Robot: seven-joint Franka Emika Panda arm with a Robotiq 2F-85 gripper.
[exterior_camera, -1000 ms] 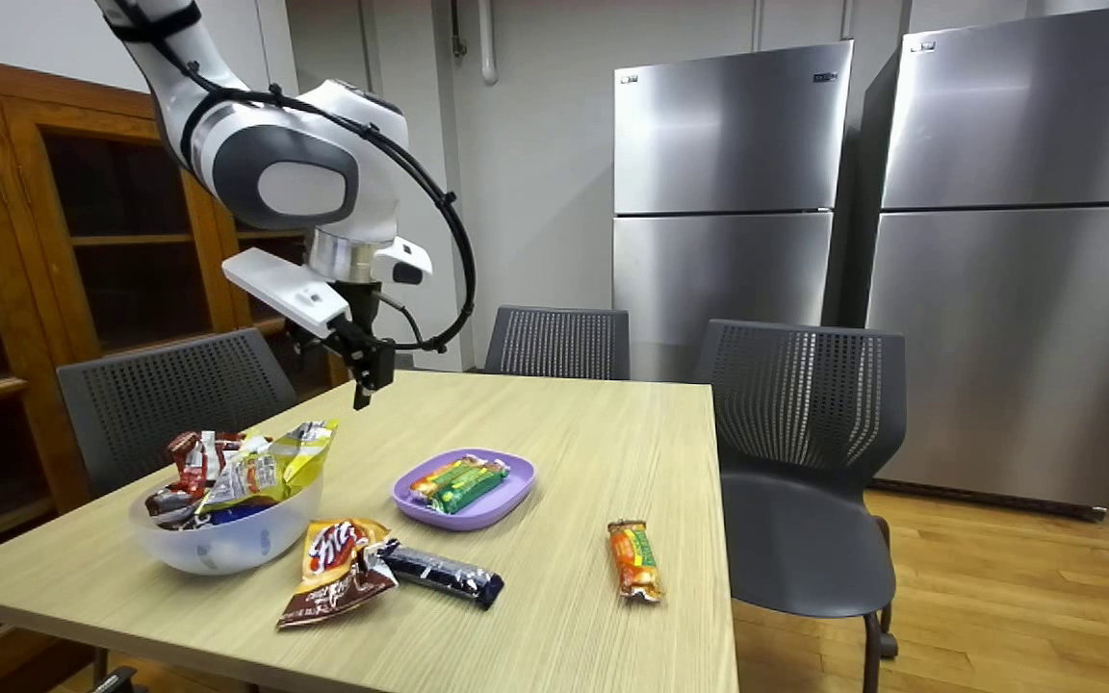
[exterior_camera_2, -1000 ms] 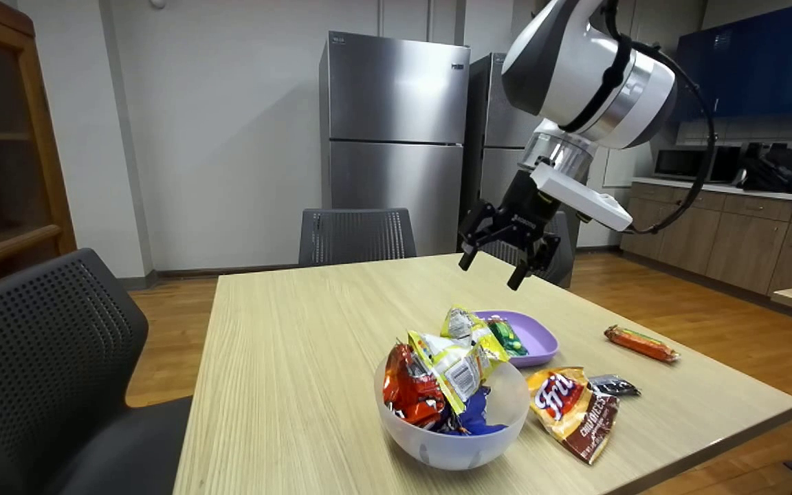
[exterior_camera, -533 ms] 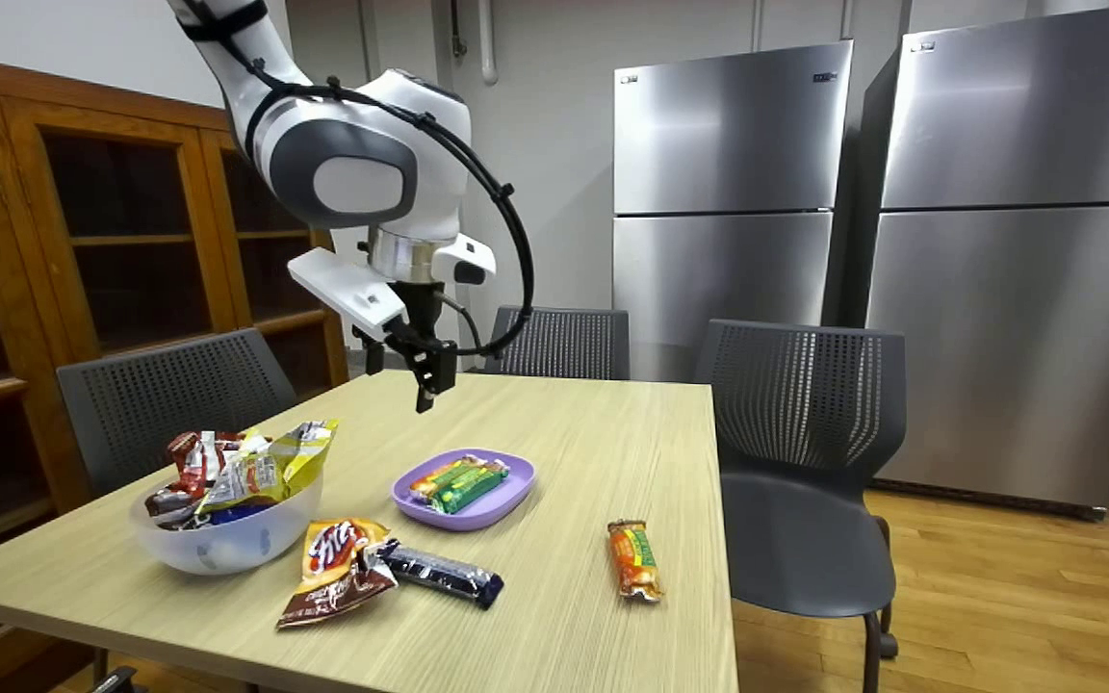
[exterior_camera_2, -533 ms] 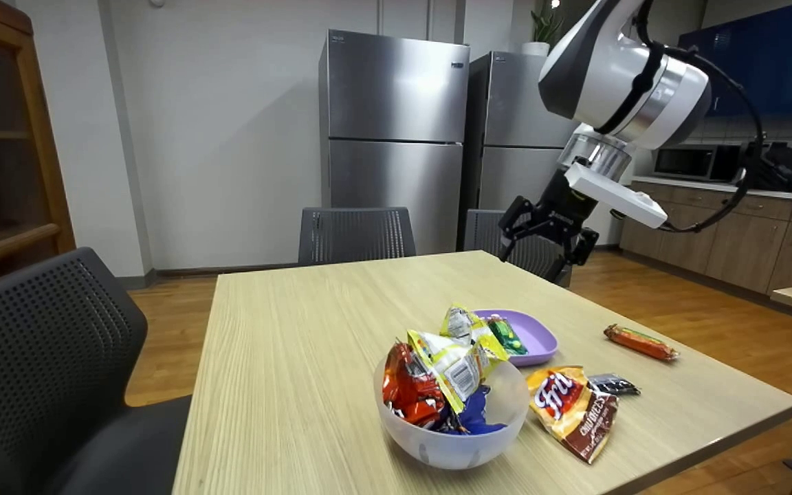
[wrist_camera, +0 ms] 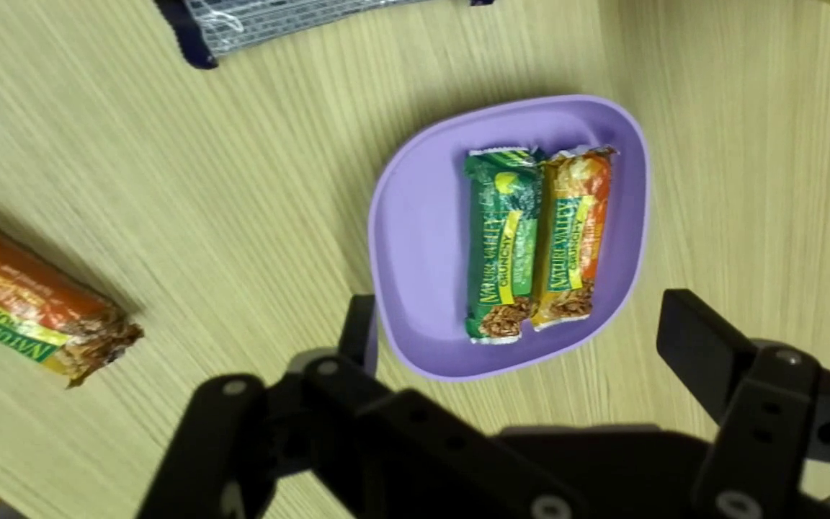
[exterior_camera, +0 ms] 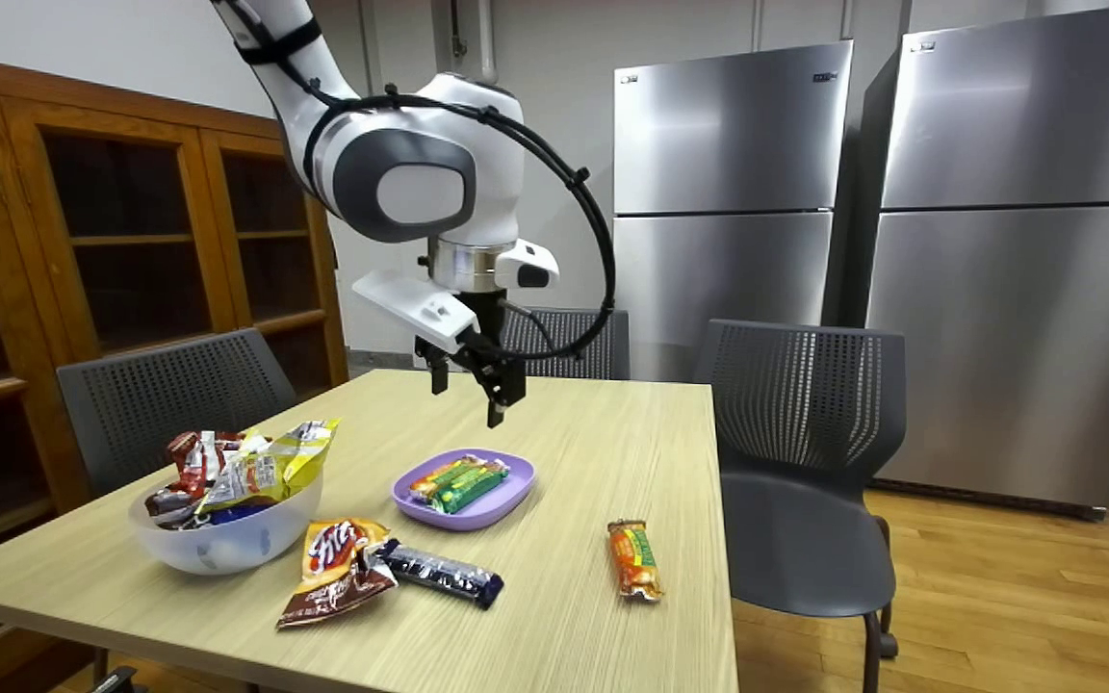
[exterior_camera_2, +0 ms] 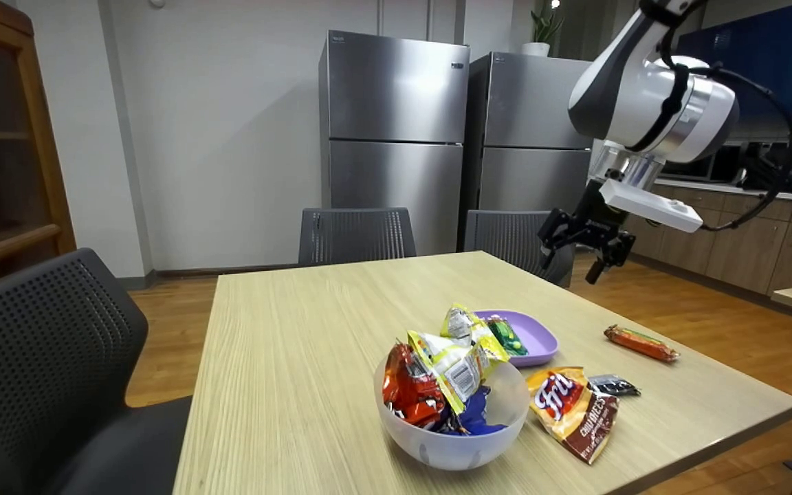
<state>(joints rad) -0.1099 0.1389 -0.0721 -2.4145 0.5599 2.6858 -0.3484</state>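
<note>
In the wrist view, a black two-fingered gripper [wrist_camera: 519, 321] is being shown with its fingers wide apart, nothing being held; beyond the fingertips, a shallow round-cornered lilac plastic plate [wrist_camera: 422, 238] is being borne by a pale wood-grain table [wrist_camera: 242, 180]. On the plate, a green foil-wrapped oblong granola bar [wrist_camera: 503, 245] and an orange-and-yellow foil-wrapped oblong granola bar [wrist_camera: 575, 238] are being carried side by side. Both bars are being judged light, stiff and somewhat slick, with brittle contents likely to be cracked by a hard squeeze; a hold across the narrow width at mid-length is being favoured, the crimped ends being avoided. The plate is being rated light and smooth, its raised rim being preferred for gripping. In an exterior view, the gripper is being seen above the table, apart from the plate; near the plate a glossy dark-blue oblong packet [exterior_camera: 440, 573] is being noted, and well apart a lone orange-wrapped bar [exterior_camera: 634, 560]. In an exterior view, the plate is being partly hidden by a yellow snack bag [exterior_camera_2: 466, 330] in a frosted round bowl [exterior_camera_2: 451, 450].
</note>
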